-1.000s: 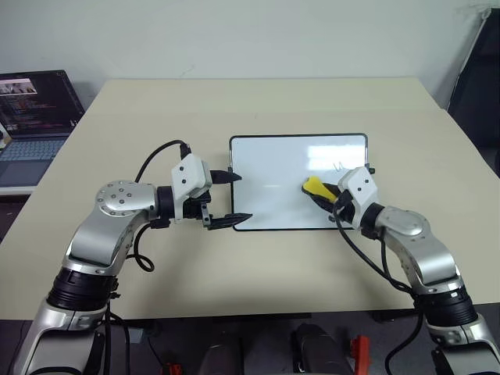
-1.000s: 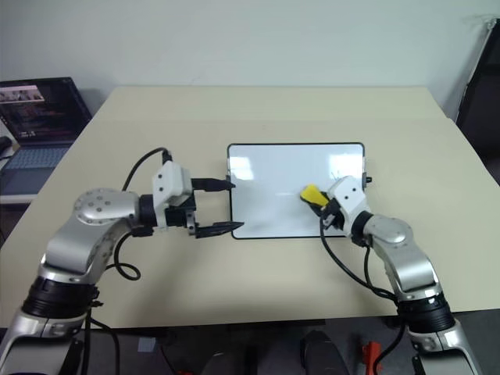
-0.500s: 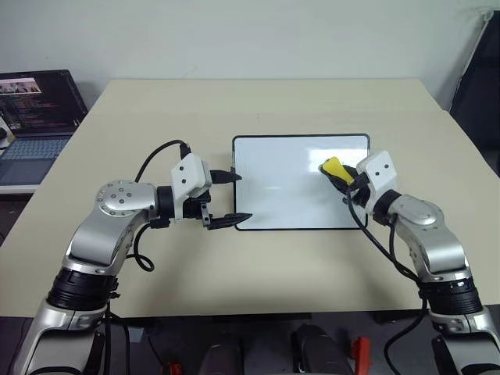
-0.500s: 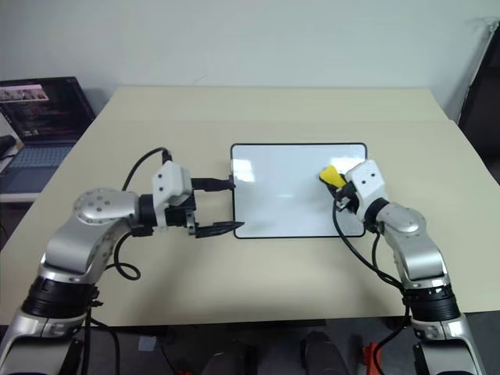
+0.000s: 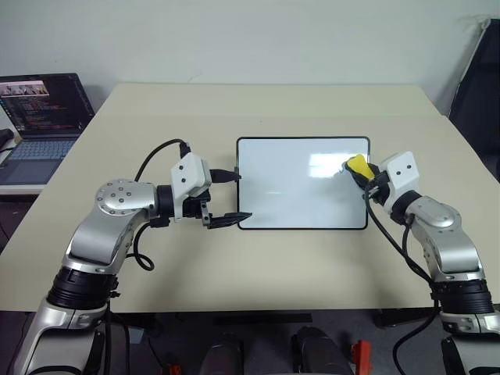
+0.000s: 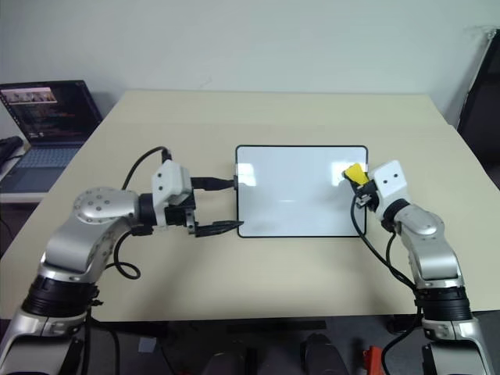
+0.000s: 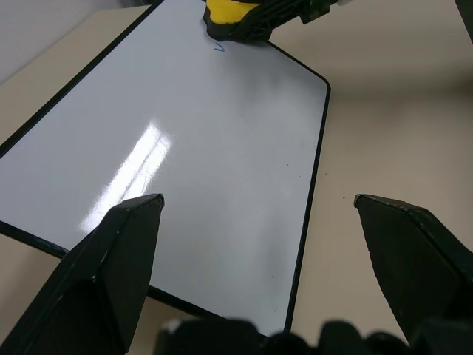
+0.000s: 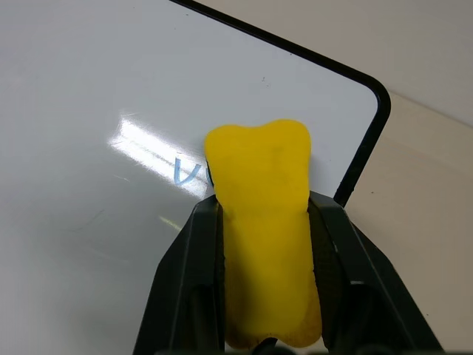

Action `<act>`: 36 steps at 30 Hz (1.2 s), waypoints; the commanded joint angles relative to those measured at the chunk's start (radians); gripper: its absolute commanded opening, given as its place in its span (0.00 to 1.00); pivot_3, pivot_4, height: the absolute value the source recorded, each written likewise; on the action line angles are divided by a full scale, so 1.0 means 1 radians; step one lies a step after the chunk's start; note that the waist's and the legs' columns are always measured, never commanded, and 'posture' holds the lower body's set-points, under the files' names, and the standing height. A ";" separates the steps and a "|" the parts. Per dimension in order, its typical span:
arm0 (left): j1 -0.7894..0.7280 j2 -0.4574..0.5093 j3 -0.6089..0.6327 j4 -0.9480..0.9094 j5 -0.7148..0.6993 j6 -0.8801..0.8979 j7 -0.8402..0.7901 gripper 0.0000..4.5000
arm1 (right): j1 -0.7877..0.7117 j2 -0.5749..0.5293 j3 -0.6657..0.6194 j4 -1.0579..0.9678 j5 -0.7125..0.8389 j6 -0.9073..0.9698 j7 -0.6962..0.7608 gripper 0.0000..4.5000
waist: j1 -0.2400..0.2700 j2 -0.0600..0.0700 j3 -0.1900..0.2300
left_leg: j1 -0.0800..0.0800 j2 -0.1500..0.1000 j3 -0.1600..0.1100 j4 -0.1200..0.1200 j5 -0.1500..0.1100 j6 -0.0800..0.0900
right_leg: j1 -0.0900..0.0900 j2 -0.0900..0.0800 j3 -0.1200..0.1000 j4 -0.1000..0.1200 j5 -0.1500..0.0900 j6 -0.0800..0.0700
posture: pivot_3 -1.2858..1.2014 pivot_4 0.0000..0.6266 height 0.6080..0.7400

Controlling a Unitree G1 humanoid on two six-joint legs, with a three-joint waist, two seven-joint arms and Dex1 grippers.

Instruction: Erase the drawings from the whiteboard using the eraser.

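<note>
Nearest, at lower left of the head view, the left gripper [image 5: 231, 197] stands with its black fingers spread wide and holding nothing, straddling the left edge of the whiteboard [image 5: 297, 187]. At centre right, the right gripper [image 5: 361, 169] is clamped on the yellow eraser [image 5: 357, 165], over the board's upper right corner beside a small blue mark [image 8: 188, 171]. Bare table [image 5: 258, 109] stretches beyond the board; a laptop [image 5: 35, 117] sits at upper left.
</note>
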 commanded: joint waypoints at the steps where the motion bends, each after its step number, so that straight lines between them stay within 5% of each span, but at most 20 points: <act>1: -0.019 0.006 0.023 -0.009 0.002 -0.014 0.001 1.00 | 0.040 -0.019 -0.006 0.032 -0.027 0.041 -0.008 0.25 | 0.001 0.000 0.000 | 0.000 0.000 0.000 0.000 0.000 0.000 | 0.000 0.000 0.000 0.000 0.000 0.000 | 0.52 0.24 1.00; 18: -0.025 -0.006 0.014 -0.006 0.005 -0.017 0.005 1.00 | 0.023 0.065 0.131 -0.156 -0.014 0.149 0.025 0.25 | -0.015 0.000 0.000 | -0.001 0.003 0.000 -0.004 0.000 0.000 | -0.004 0.002 0.002 -0.001 0.001 -0.001 | 0.52 0.24 1.00; 29: -0.017 -0.004 0.020 -0.011 0.006 -0.016 0.005 1.00 | -0.025 0.004 0.009 -0.023 -0.050 0.099 -0.047 0.25 | -0.011 0.000 0.000 | -0.001 0.002 0.001 -0.003 0.000 -0.001 | -0.004 0.002 0.002 -0.001 0.001 -0.001 | 0.52 0.24 1.00; 36: -0.022 -0.015 0.013 -0.006 0.009 -0.019 0.000 1.00 | 0.007 -0.009 -0.012 -0.141 -0.002 0.127 -0.006 0.25 | -0.001 0.000 0.000 | -0.002 0.002 0.001 -0.004 0.001 -0.001 | -0.004 0.002 0.001 -0.001 0.001 -0.001 | 0.52 0.24 1.00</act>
